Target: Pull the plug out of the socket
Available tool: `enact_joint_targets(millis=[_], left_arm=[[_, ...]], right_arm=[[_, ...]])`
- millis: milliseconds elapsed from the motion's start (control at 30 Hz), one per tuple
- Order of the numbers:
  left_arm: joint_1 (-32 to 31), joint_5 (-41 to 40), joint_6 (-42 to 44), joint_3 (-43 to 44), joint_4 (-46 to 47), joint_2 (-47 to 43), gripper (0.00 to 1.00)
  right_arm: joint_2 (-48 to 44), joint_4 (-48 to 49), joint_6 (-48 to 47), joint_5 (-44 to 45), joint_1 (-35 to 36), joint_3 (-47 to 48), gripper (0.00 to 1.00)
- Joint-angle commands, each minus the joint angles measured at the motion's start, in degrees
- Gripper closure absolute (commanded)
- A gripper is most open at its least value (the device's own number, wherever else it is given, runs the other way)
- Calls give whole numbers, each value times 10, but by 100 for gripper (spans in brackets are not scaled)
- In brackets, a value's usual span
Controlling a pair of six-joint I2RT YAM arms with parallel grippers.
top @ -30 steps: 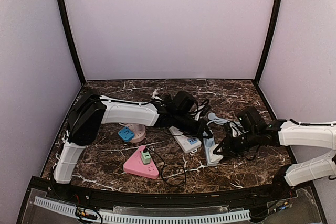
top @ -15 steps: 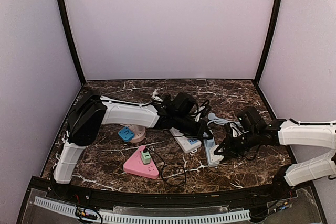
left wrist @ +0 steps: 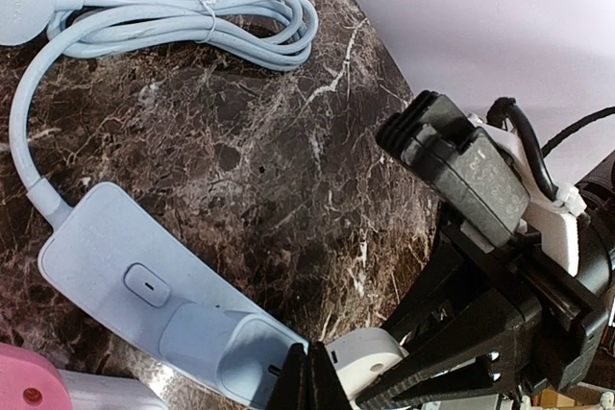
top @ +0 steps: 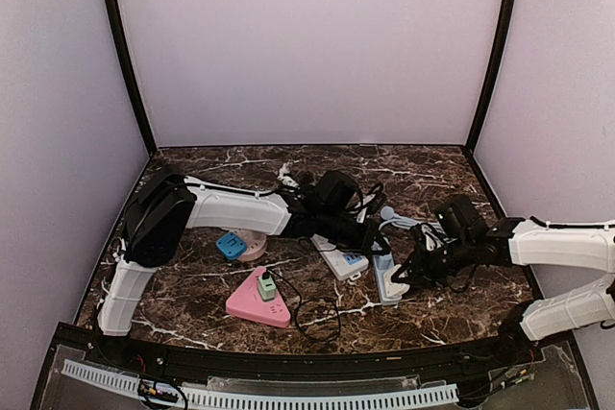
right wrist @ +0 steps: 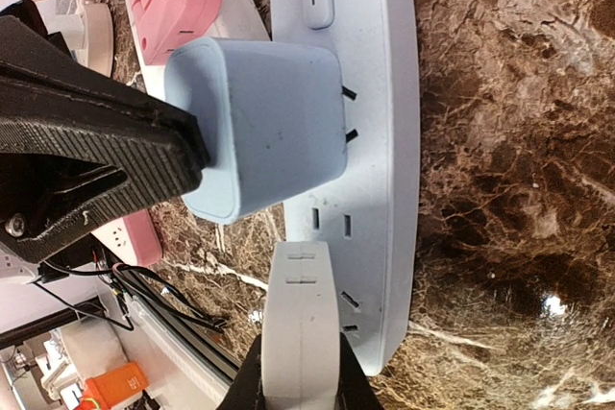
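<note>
**Both arms, seen from above and from the wrists.** The left arm (top: 235, 206) and the right arm (top: 567, 242) are each built of smooth white shells joined by bulky black joint housings. Black cables are looped loosely about both wrists. The left gripper (left wrist: 307, 376) is formed in matt black plastic marked with fine layered ridges. The right gripper (right wrist: 298, 256) is matt black and ridged too, and a white plug is held in it. A dark grey ribbed module (left wrist: 461, 175) is carried on a white bracket at the right wrist, its black cable bound by a white strap.

marble table (top: 192, 297) | blue power strip (top: 388, 287) | white strip (top: 340, 261) | pink triangular socket (top: 252, 310)
</note>
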Motion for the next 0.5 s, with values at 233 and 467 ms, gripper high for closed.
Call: enact_joint_targets(millis=[233,467], left_arm=[[-2,-45,15,-43,-117,38,99],[-2,-47,19,-49,-119,37,99]], right_arm=[[2,72,13,-56,-17,28,100],[-6,75,-5,-66,-19,30,100]])
